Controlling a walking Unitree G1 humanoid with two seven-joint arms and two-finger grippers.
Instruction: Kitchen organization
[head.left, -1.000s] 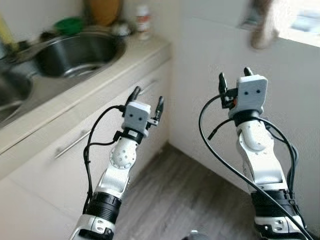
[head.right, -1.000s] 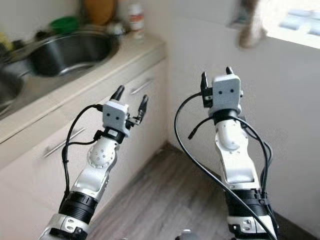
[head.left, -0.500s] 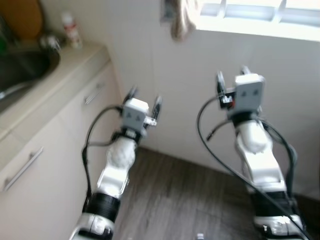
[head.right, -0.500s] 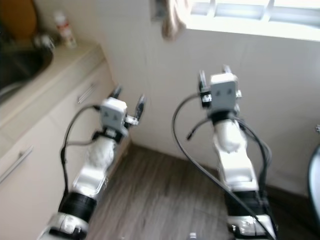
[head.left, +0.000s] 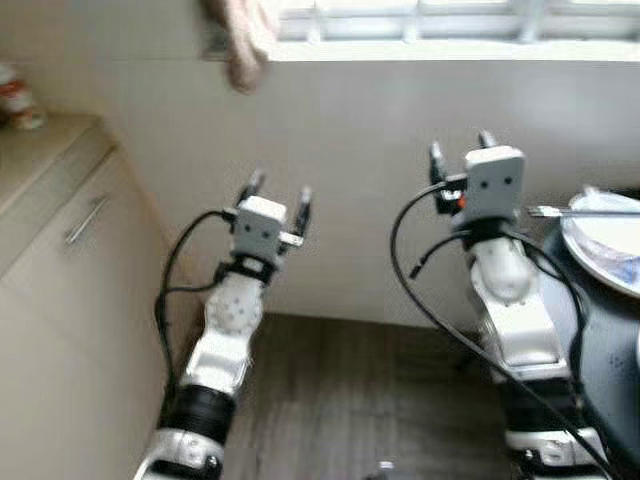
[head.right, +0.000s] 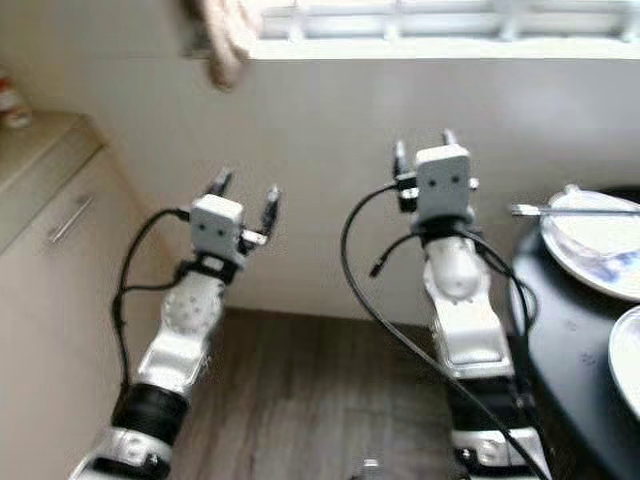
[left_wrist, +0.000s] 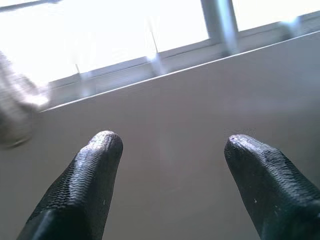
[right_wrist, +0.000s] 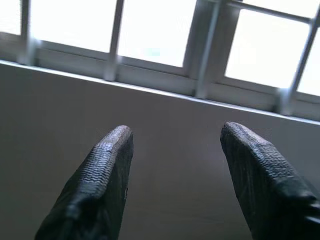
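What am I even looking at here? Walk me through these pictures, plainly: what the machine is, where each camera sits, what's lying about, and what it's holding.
This is a two-armed robot in a kitchen, seen through its own cameras. The two wide pictures come from a stereo camera on its head, looking down at its two silver arms raised before it. The left gripper and the right gripper each have two long black fingers, spread apart; neither holds anything.

The two close pictures come from cameras on the wrists, looking along the fingers toward a pale wall and a bright window.

Around it: a cream cabinet with a counter on the robot's left, a cloth hanging by the window sill, and a wooden floor. On its right stands a dark table carrying a white plate with a utensil resting across it.
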